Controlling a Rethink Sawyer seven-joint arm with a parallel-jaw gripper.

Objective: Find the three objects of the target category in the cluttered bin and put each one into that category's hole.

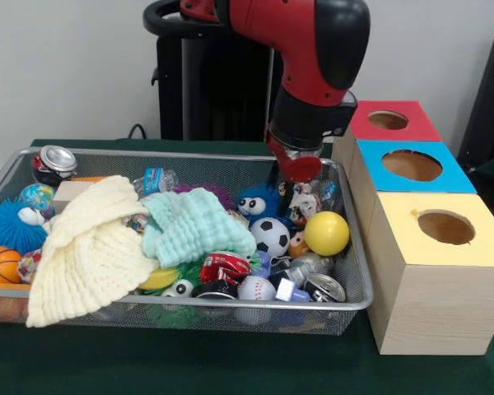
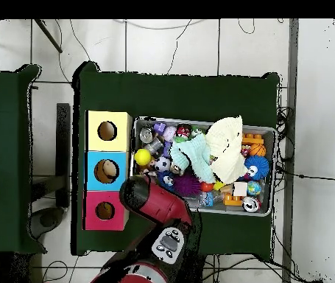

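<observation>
**Still searching: arm poised over the bin's far corner**

Right now the gripper (image 1: 300, 167) hangs low over the far corner of the bin (image 1: 189, 303), at the end nearest the boxes; whether its fingers are spread or clenched I cannot tell, as the red housing hides them. The bin sits on the green counter (image 1: 230, 370), heaped with clutter: a yellow ball (image 1: 327, 233), a soccer ball (image 1: 271, 236), a baseball (image 1: 256, 289), crushed cans, and 2 knitted cloths, cream (image 1: 90, 247) and mint (image 1: 196, 224), covering much of the middle. Just beside the bin stand 3 wooden boxes with holes, topped red (image 1: 393, 120), blue (image 1: 412, 165) and yellow (image 1: 445, 226). I judge this the search-and-pick step. Next, the arm needs to settle on 1 target among tightly packed neighbours, and the cloths may hide others.
</observation>
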